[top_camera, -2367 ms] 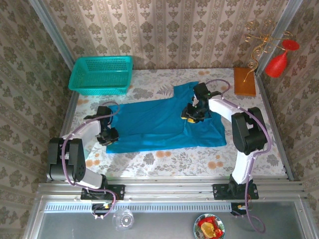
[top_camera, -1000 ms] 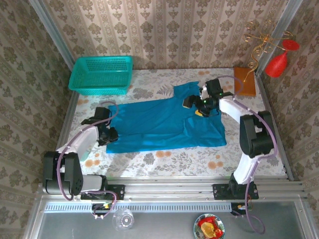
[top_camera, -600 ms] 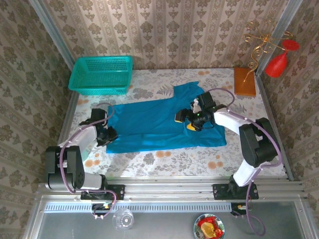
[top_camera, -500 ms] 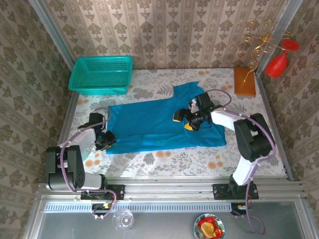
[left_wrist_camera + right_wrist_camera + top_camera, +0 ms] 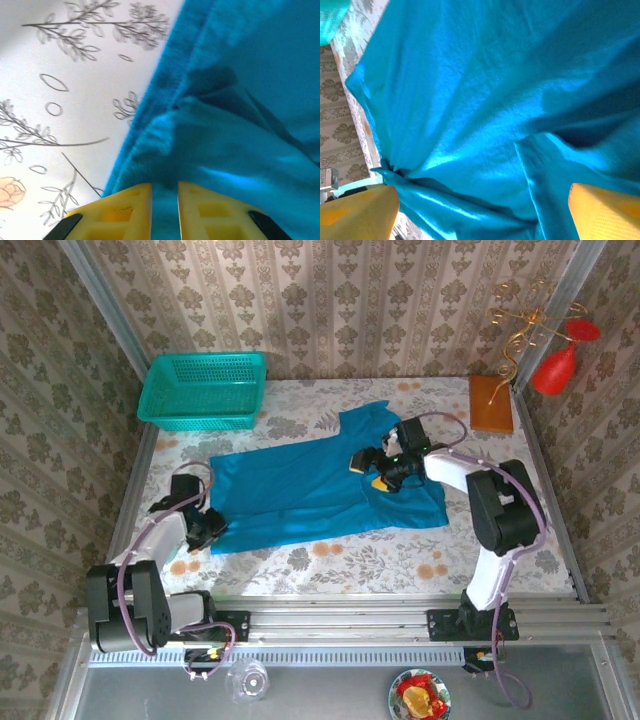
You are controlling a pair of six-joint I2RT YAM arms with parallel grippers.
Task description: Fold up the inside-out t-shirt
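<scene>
Floral-patterned tabletop (image 5: 330,560) carries the plain teal-blue thin-cloth t-shirt (image 5: 300,490), spread out mid-table. Pinching its near-left corner, the left gripper (image 5: 164,197) probably tensions it; the right gripper (image 5: 372,472) hovers wide-spread above, seemingly ready to grasp.

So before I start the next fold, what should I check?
1. Left pincer has the t-shirt: ok, closed on a bunched edge at the shirt's left end.
2. How many layers that grip holds: cannot tell.
3. Right pincer ready to grasp: ok, jaws wide apart over the cloth.
4. Right pincer holding cloth: not ok, nothing pinched.
5. Shirt smooth: not ok, creases and a turned-over flap near the right pincer.
6. Basket out of the way: ok, apart from the shirt at the far left corner.
</scene>
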